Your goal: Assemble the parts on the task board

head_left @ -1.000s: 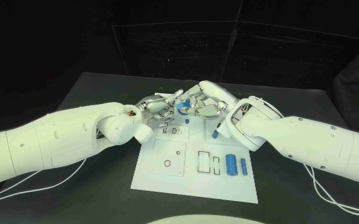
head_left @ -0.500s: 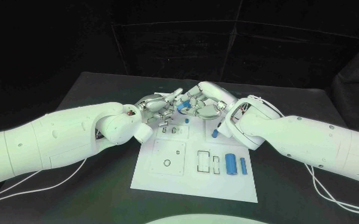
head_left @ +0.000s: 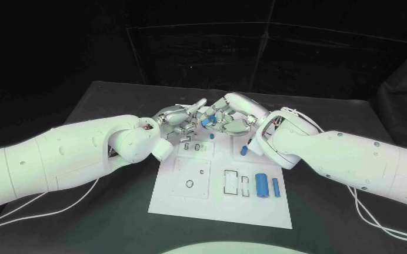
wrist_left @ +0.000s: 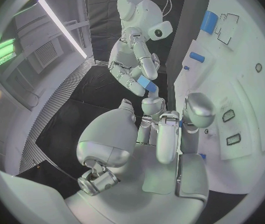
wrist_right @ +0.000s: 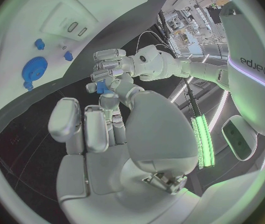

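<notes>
I hold my left hand [head_left: 176, 120] and right hand [head_left: 227, 119] together above the far edge of the task board [head_left: 222, 207], the right hand's fingers pinching one small blue part [head_left: 207, 120], apparently to reorient it for insertion.

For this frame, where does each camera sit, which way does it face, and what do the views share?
Head view: on the robot's head, looking down at the task board; both arms enter, left hand and right hand meeting above the board's far end.
Left wrist view: behind the left hand, facing the right hand and board.
Right wrist view: behind the right hand, facing the left hand.
All views share a small blue part between the hands.
</notes>
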You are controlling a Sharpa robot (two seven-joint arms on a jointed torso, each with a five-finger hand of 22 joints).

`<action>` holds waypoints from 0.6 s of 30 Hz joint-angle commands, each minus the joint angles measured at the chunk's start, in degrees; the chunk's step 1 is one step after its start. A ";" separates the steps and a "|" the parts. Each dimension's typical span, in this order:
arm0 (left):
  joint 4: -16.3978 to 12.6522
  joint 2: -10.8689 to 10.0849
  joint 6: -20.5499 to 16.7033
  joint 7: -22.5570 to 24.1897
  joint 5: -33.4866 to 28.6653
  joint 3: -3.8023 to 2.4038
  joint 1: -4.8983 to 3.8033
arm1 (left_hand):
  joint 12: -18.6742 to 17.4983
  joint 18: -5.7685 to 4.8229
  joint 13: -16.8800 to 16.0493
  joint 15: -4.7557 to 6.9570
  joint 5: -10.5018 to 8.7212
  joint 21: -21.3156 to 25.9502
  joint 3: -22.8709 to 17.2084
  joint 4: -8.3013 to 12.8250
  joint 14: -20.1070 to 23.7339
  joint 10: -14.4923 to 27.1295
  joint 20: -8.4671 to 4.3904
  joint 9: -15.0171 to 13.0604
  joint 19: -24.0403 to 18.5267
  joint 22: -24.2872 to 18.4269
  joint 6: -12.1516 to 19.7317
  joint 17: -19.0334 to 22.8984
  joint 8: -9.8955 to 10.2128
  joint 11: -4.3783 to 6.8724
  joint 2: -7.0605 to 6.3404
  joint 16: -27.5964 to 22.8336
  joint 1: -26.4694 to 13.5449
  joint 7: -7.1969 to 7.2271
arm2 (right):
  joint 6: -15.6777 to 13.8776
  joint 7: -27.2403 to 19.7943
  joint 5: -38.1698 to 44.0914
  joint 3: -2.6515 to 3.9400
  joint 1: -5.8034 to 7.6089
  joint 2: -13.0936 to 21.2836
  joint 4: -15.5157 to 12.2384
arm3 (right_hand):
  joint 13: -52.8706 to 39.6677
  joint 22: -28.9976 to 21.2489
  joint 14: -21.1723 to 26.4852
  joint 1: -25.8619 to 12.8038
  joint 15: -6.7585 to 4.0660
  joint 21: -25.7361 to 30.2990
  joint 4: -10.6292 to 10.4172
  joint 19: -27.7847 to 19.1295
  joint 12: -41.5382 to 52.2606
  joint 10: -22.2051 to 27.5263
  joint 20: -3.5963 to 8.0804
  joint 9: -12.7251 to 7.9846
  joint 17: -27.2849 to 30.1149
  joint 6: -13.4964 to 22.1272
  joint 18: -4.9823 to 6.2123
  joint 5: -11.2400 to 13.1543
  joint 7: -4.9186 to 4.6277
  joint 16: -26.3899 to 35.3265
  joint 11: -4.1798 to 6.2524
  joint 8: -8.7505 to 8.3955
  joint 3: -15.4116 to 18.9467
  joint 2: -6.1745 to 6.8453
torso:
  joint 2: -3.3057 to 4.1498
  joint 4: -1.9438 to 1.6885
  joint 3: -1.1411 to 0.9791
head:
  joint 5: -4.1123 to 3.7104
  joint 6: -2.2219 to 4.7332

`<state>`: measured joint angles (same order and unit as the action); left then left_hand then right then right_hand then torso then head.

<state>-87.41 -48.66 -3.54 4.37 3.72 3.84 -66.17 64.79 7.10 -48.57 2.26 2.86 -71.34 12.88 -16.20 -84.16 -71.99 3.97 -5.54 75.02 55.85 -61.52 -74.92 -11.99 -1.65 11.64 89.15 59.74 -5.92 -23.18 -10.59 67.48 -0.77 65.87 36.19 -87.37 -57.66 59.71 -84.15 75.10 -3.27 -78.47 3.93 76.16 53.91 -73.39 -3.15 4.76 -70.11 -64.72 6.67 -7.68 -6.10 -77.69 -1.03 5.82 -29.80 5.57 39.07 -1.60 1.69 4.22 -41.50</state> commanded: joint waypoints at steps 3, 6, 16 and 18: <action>0.03 -0.04 0.89 0.88 -0.58 -0.04 -0.11 | 0.10 -0.61 -0.04 0.35 -0.14 -0.28 0.39 0.19 -5.43 0.04 -0.34 -0.09 -0.07 0.19 -0.31 -13.38 -0.19 0.44 0.04 0.20 0.94 0.21 | -0.67 0.04 0.57 0.03 0.07 0.24 -0.11 | 0.09 0.05 -2.18 -0.01 0.36 -0.02 -0.06 0.17 0.09 0.14 -0.13 0.05 0.06 -0.10 -1.01 -0.27 -0.24 0.10 -0.25 0.23 0.39 -0.63 | 0.01 0.03 -0.01 | -0.09 -0.01; 0.09 -0.04 0.84 0.83 -0.41 -0.04 -0.11 | 0.10 -0.62 -0.05 0.36 -0.14 -0.31 0.40 0.22 -5.43 0.04 -0.34 -0.10 -0.08 0.23 -0.35 -13.38 -0.21 0.45 0.06 0.20 1.07 0.23 | -1.27 -0.11 0.61 0.03 0.07 0.37 -0.18 | 0.10 0.07 -2.17 0.00 0.36 -0.03 -0.05 0.18 0.07 0.15 -0.13 0.05 0.06 -0.09 -1.01 -0.29 -0.24 0.10 -0.25 0.22 0.40 -0.63 | 0.04 0.04 -0.03 | -0.10 -0.03; 0.21 -0.08 0.68 0.51 0.61 -0.04 -0.10 | 0.11 -0.62 -0.09 0.38 -0.14 -0.39 0.45 0.26 -5.44 0.01 -0.36 -0.16 -0.09 0.33 -0.51 -13.40 -0.30 0.49 0.12 0.21 1.37 0.28 | -2.86 -0.65 0.98 0.04 0.05 0.98 -0.48 | 0.05 0.10 -2.18 0.07 0.37 -0.04 0.03 0.20 0.13 0.16 -0.14 0.01 0.02 0.05 -1.02 -0.42 -0.28 0.08 -0.27 0.16 0.50 -0.66 | 0.04 -0.01 0.01 | -0.18 -0.09; 0.21 -0.08 0.67 0.48 0.69 -0.04 -0.10 | 0.11 -0.61 -0.10 0.39 -0.14 -0.40 0.48 0.28 -5.43 0.00 -0.36 -0.20 -0.13 0.31 -0.60 -13.37 -0.36 0.51 0.15 0.20 1.50 0.30 | -2.97 -0.63 1.18 0.04 0.05 1.07 -0.43 | 0.05 0.10 -2.18 0.07 0.37 -0.04 0.03 0.20 0.13 0.16 -0.14 0.01 0.02 0.05 -1.02 -0.42 -0.28 0.08 -0.27 0.16 0.50 -0.66 | 0.02 0.00 0.00 | -0.18 -0.14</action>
<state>-87.13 -48.72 -3.51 4.31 3.91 3.85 -66.17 64.79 7.10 -48.62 2.25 2.86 -71.34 13.03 -16.04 -84.16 -71.98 3.98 -5.63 75.01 56.09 -61.72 -74.92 -12.10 -1.65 11.83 89.15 60.84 -5.71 -24.63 -10.89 68.10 -0.76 65.84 37.17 -87.78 -57.66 59.76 -84.14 75.10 -3.27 -78.47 4.10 76.16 53.91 -73.39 -3.15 4.75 -70.10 -64.63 6.67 -7.90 -6.00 -77.69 -1.03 5.77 -29.64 5.57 39.09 -1.58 1.66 4.04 -41.61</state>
